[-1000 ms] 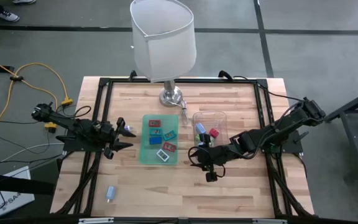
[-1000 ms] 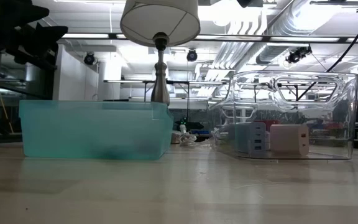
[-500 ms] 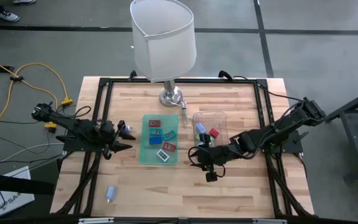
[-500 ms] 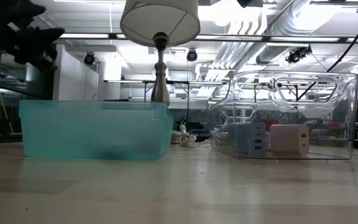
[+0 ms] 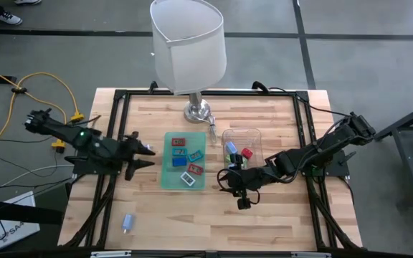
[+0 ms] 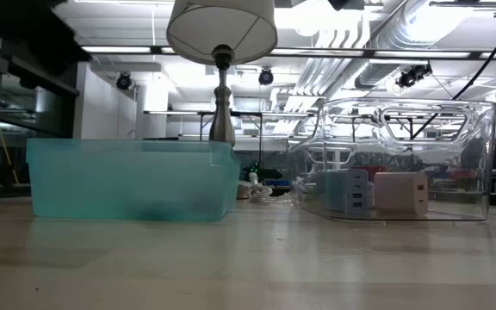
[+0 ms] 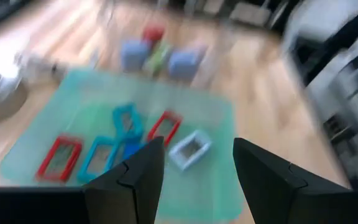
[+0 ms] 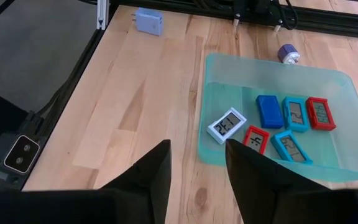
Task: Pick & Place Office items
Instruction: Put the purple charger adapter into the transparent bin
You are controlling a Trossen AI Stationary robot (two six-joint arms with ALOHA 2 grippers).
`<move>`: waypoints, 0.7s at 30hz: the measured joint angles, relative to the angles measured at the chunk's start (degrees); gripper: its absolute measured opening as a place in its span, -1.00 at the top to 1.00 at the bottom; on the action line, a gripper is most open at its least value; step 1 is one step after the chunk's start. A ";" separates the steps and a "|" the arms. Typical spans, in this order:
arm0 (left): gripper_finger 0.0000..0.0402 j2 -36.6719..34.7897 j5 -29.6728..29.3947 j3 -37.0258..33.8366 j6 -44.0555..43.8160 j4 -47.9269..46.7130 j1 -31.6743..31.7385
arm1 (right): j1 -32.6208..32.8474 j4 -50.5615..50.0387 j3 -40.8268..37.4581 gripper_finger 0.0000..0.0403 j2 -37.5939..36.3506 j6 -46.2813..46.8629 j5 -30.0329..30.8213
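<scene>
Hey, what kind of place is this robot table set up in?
Probably a lab or workshop, not a home. Bare ducts and strip lights run along the ceiling in the low view, the wooden table sits in a black frame on a concrete floor, and a yellow cable trails beside it.

Wooden table; lamp base, teal tray, clear bin; light-blue adapter behind left gripper.

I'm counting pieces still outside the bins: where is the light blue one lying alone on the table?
In the high view the light blue piece lies on bare wood near the table's front-left corner, well apart from the green tray and the left gripper.
</scene>
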 joint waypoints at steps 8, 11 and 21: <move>0.07 14.81 0.45 12.58 -4.28 -19.05 2.97 | 0.00 0.00 0.00 0.31 0.00 0.01 0.01; 0.07 17.13 2.64 14.59 -4.31 -23.01 4.51 | 0.00 0.00 0.00 0.31 0.00 0.01 0.01; 0.07 16.32 4.73 14.66 -9.02 -36.41 11.93 | -0.02 0.00 0.00 0.31 0.00 0.00 0.02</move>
